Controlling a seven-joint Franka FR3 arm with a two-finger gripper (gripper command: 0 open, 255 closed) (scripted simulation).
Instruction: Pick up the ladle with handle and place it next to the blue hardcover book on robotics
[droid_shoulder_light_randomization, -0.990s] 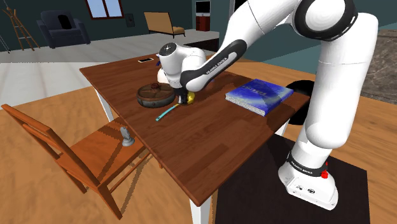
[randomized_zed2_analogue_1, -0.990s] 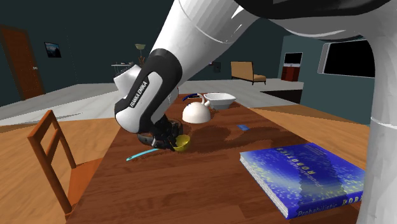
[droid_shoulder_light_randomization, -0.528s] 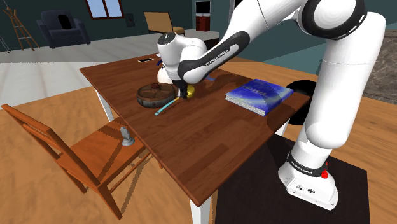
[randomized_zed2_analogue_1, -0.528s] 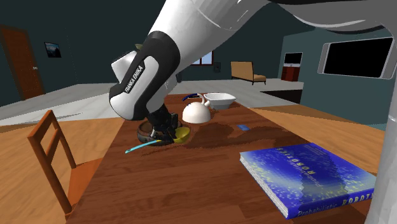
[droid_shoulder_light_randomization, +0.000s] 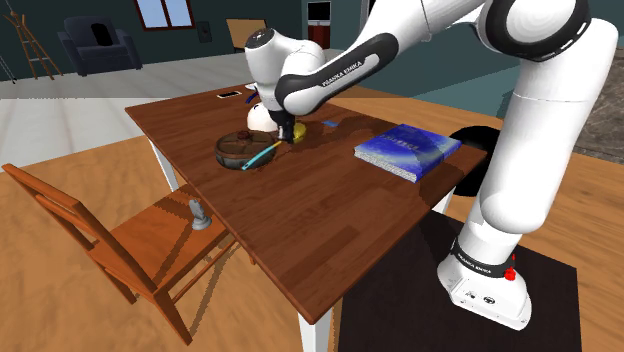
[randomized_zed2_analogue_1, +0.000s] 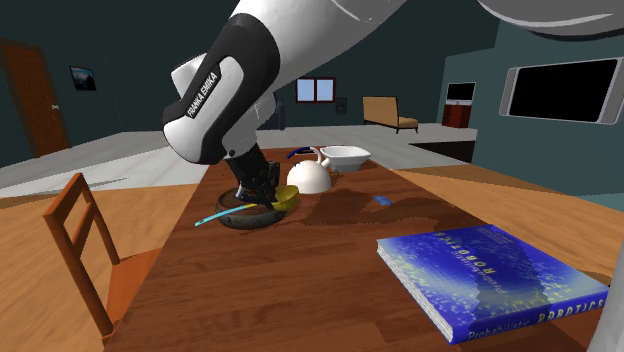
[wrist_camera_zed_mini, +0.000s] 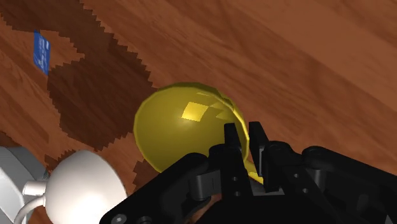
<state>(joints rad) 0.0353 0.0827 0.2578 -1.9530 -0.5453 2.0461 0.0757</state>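
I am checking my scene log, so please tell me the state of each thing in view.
hand, shut on the ladle.
ladle, held above the table, handle slanting down.
blue book, closed, flat on the table.
round dark dish, flat on the table.
white teapot, upright.
chair, upright beside the table.

Evenly lit render, jagged shadows on table (wrist_camera_zed_mini: 305, 57), glint on ladle (wrist_camera_zed_mini: 184, 121), backdrop perhaps dimmer.

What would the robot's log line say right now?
gripper: shut on yellow-bowled ladle with cyan handle | ladle: held above wooden table | blue hardcover book: flat on table, apart from ladle
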